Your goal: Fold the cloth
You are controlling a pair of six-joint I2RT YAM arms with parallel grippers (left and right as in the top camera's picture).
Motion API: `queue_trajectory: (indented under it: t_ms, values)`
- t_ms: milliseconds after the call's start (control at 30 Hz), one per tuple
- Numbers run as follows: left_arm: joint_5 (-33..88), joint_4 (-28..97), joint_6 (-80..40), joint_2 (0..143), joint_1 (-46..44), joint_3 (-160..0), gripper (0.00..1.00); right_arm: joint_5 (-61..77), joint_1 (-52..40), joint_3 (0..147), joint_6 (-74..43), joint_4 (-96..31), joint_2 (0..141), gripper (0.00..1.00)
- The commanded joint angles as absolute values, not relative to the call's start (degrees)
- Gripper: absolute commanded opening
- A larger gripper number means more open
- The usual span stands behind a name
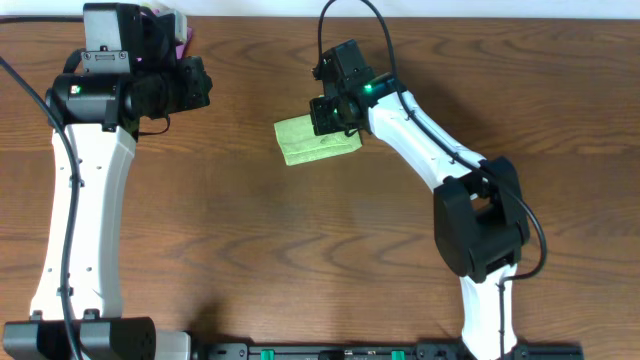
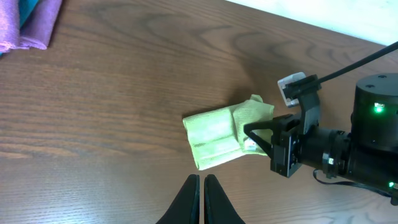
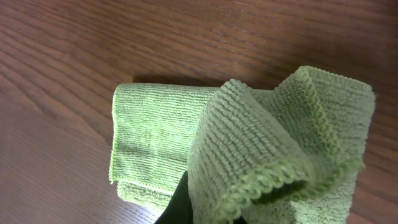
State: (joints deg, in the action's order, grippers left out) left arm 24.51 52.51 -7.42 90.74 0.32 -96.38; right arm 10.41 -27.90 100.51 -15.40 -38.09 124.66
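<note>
The light lime-green cloth point(image 1: 305, 140) lies folded into a small rectangle on the wooden table near the middle. It also shows in the left wrist view point(image 2: 214, 137) and in the right wrist view point(image 3: 155, 137). My right gripper point(image 1: 335, 115) is shut on the cloth's right end and lifts that end in a curled loop point(image 3: 280, 155) above the rest. My left gripper point(image 2: 202, 190) is shut and empty, well to the left of the cloth and above bare table. The white tag is not visible.
A purple cloth point(image 2: 31, 25) and a blue cloth point(image 2: 28, 9) lie at the far left back of the table, behind my left gripper. The right arm point(image 1: 430, 150) stretches across the table's right side.
</note>
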Motion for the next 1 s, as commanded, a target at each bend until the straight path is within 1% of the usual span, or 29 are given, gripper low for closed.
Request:
queue_trajectory:
  t_ms: [0, 400, 433, 500, 533, 600, 633, 767, 900, 967]
  values:
    - [25.6, 52.6, -6.3, 90.1, 0.4, -97.3, 0.06, 9.5, -29.5, 101.2, -14.5, -38.1, 126.1, 0.01]
    - [25.6, 52.6, -5.9, 90.1, 0.4, -97.3, 0.06, 9.4, -32.0, 101.2, -13.2, -37.5, 129.0, 0.01]
    - [25.6, 52.6, -5.9, 90.1, 0.4, -97.3, 0.06, 9.5, -32.1, 101.2, -13.2, -37.5, 129.1, 0.05]
    - [25.6, 52.6, -5.7, 90.1, 0.4, -97.3, 0.06, 11.1, -32.5, 101.2, -13.2, -37.5, 129.1, 0.32]
    - [25.5, 52.6, -5.7, 90.1, 0.4, -97.3, 0.06, 12.8, -32.7, 101.2, -13.2, -37.3, 129.1, 0.41]
    - [25.5, 52.5, -5.7, 90.1, 0.4, -97.3, 0.06, 17.8, -33.3, 101.2, -13.2, -36.2, 129.1, 0.54]
    - [25.5, 52.3, -5.7, 90.1, 0.4, -97.3, 0.06, 21.1, -33.7, 101.2, -13.2, -35.4, 129.1, 0.56]
    - [25.5, 52.1, -5.7, 90.1, 0.4, -97.3, 0.06, 28.7, -35.0, 101.3, -13.2, -34.1, 129.1, 0.56]
    - [25.3, 52.1, -5.7, 90.1, 0.4, -97.3, 0.06, 28.3, -35.4, 101.3, -12.8, -35.0, 129.1, 0.54]
    - [25.1, 52.1, -4.7, 90.1, 0.4, -97.3, 0.06, 28.3, -35.0, 101.3, -12.8, -35.0, 129.1, 0.52]
